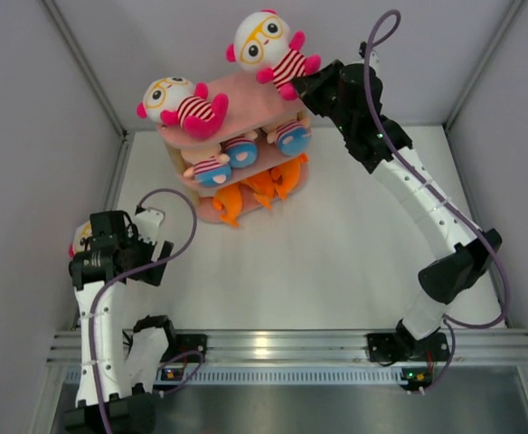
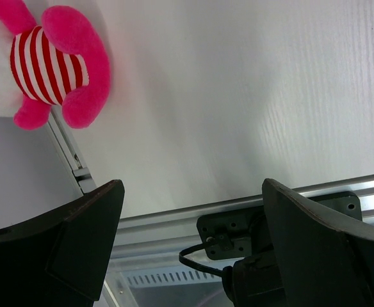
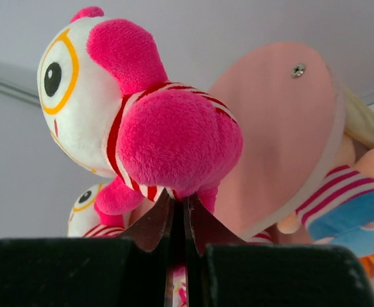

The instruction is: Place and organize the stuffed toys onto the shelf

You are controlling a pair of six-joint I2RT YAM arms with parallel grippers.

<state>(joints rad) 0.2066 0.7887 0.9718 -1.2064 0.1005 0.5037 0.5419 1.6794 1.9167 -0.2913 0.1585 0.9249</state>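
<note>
Presently 3 glasses dolls [image 1: 175, 101] show: right jaws pinch 1, left jaws spread

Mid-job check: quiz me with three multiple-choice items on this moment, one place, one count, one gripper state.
1. The orange sharks lie on: A) top board; B) bottom board of the shelf; C) table.
2. Yellow-glasses dolls lying on the top board: A) one; B) two; C) three.
3. The left gripper is: A) shut on a doll; B) open, empty; C) shut, empty.
1 B: they lie below the blue-bottomed dolls.
2 A: one lies there; the right gripper holds a second doll.
3 B: fingers apart, nothing between.
</note>
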